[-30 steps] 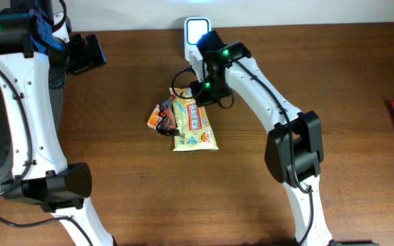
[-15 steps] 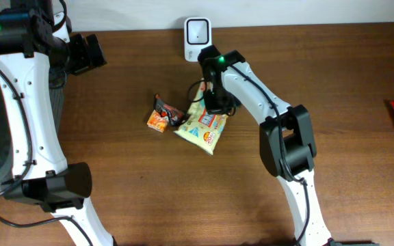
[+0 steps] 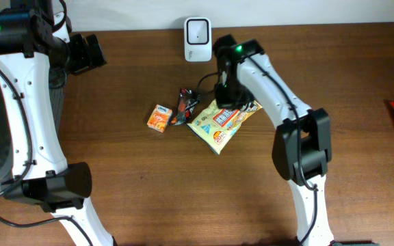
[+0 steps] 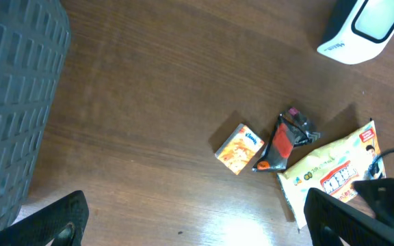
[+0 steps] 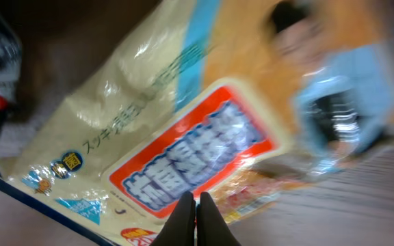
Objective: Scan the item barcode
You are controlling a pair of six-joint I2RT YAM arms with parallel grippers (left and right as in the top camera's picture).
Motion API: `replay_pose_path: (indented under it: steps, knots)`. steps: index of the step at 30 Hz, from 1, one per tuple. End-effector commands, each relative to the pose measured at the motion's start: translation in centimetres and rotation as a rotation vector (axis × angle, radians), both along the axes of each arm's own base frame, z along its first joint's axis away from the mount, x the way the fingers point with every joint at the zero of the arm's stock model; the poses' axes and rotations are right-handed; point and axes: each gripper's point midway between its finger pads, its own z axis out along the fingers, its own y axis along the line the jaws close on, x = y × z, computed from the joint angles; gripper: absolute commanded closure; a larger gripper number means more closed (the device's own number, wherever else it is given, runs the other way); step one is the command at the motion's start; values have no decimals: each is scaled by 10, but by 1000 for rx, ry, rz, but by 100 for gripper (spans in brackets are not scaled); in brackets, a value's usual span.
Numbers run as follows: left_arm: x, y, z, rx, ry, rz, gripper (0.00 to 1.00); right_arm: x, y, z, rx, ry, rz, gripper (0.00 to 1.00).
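Broadly, the table (image 3: 115,178) is laid out like a checkout: the grey bin (image 4: 12,102) stands off its left side, probably to take goods once they are read, and the white scanner (image 3: 197,31) stands upright at the far edge with its window turned toward the arms. The snack bag (image 3: 226,124) — the item being worked, by my reading — lies askew near the middle of the table, in front of the scanner and a little to its right, printed face up. No barcode shows on that face, so it likely sits on the underside, and the bag would need lifting and turning to the window. Just left of the bag lie a dark wrapper (image 3: 185,106), at or almost at the bag's corner, and a small orange box (image 3: 159,117) beside that, seemingly waiting their turn. The right gripper (image 5: 197,217) is moving just above the bag's upper edge, fingers pressed together with no gap, apparently holding nothing. The left gripper (image 4: 197,222) hangs well apart, over the table's far left corner, spread wide and holding nothing — out of the way.
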Motion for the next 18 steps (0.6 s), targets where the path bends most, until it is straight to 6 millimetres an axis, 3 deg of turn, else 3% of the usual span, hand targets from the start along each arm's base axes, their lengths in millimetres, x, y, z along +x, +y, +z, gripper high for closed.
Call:
replay_pose_path:
  steps: [1,4,7,9,11,12,13,16,18]
  knots:
    - [-1,-1,3,-4,-9,-13,1,-24,29,-22,81,79,44,96]
    - [-1,-1,3,-4,-9,-13,1,-41,59,-33,158,117,46,96]
    - [-1,-1,3,-4,-9,-13,1,-37,91,-39,196,71,-62,96]
    - [-1,-1,3,-4,-9,-13,1,-27,124,-33,300,10,-40,96]
    - [-1,-1,3,-4,-9,-13,1,-12,134,-13,350,-52,33,96]
    - [-1,-1,3,-4,-10,-13,1,-6,130,-2,349,-74,61,96]
    - [-1,-1,3,-4,-9,-13,1,4,111,17,294,-110,59,96]
    - [-1,-1,3,-4,-10,-13,1,20,29,60,35,-159,38,96]
    - [-1,-1,3,-4,-9,-13,1,12,3,55,-7,-96,109,96]
